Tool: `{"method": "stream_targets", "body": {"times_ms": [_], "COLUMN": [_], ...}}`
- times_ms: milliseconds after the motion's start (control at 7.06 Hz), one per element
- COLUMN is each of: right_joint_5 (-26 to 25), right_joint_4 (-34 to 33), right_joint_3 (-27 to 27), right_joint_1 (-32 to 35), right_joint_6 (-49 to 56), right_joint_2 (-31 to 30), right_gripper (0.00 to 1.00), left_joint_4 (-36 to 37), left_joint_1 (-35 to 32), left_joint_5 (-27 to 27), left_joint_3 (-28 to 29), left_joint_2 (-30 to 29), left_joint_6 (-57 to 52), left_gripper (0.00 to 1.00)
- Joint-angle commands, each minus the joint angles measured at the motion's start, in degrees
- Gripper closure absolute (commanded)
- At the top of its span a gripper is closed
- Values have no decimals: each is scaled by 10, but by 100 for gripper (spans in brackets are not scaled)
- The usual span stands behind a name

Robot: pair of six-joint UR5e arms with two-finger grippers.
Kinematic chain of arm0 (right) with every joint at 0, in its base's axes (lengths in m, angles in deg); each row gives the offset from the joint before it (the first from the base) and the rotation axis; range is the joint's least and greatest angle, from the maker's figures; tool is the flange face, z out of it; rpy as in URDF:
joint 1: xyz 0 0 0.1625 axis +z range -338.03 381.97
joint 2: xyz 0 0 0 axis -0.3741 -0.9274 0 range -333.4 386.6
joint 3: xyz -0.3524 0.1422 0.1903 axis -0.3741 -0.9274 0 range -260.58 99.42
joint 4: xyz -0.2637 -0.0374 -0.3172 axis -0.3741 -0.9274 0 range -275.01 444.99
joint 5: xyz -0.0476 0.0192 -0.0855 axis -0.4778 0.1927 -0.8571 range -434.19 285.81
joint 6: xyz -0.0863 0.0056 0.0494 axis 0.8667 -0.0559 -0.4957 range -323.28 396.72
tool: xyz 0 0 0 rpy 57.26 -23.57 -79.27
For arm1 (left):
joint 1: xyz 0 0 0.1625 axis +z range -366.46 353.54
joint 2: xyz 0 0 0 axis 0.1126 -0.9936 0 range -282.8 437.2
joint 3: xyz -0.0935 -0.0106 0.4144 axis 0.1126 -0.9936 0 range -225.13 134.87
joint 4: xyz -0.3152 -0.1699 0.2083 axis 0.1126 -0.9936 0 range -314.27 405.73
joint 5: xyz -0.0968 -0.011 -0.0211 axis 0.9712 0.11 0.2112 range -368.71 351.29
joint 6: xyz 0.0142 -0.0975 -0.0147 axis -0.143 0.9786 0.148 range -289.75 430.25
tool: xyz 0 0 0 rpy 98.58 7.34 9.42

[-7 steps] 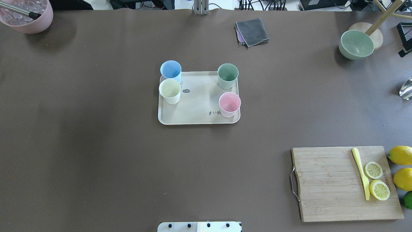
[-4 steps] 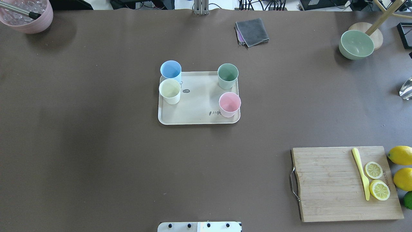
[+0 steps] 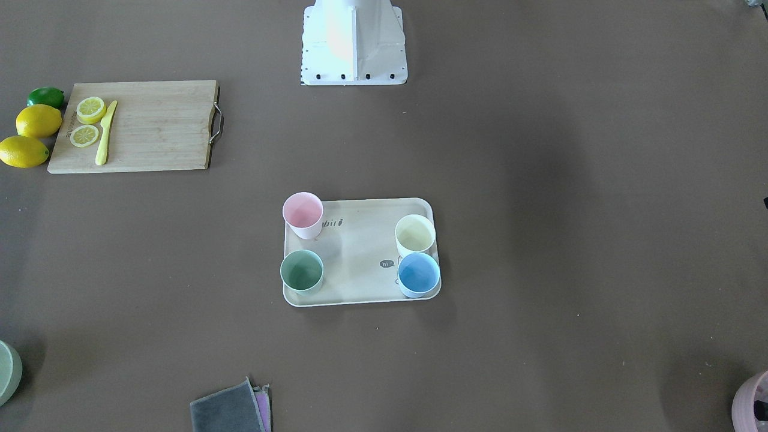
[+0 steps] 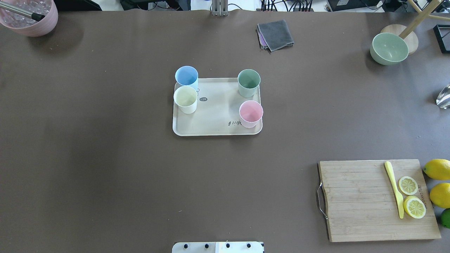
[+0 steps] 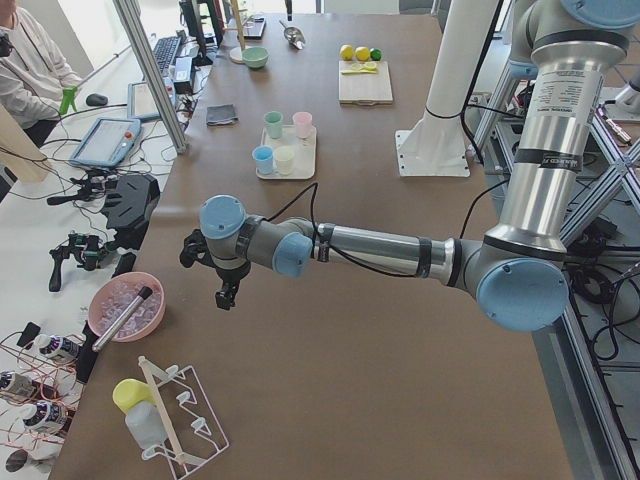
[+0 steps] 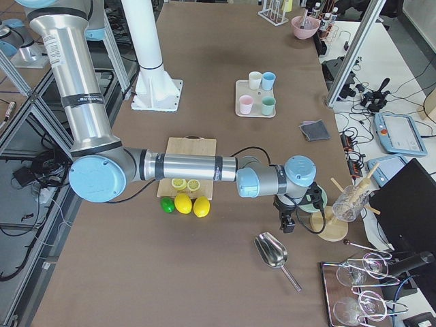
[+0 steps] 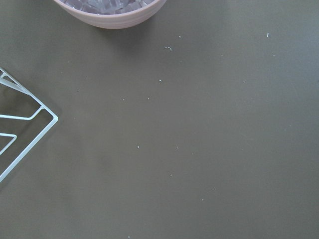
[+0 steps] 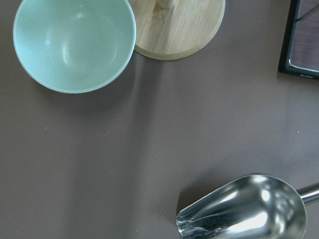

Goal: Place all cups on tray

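My left tool and right tool hang over opposite ends of the table, both well apart from the one tray at its middle. Open or closed, I cannot tell. Four cups stand upright on the tray: pink cup, green cup, cream cup, blue cup.

The pink cup, at 4 o'clock on the tray, hides some script (its tail shows). The left gripper and right gripper are too small to judge.
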Motion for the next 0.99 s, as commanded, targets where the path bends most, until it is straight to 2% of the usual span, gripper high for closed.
{"method": "stream_targets", "body": {"times_ms": [0, 425, 850], "right_joint_5": [2, 1, 6], "right_joint_4": [2, 5, 5], "right_joint_3": [5, 21, 52], "right_joint_1": [6, 6, 6], "right_joint_6": [1, 1, 1], "right_joint_2": [-14, -33, -53], "right_gripper": [0, 0, 0], "left_joint_4": [3, 4, 4], "left_joint_1": [1, 0, 0], "left_joint_5": [-1, 0, -2], "left_joint_3": [-7, -24, -76], "left_joint_2": [5, 20, 56], "left_joint_6": [0, -1, -1], "left_gripper": [2, 2, 2]}}
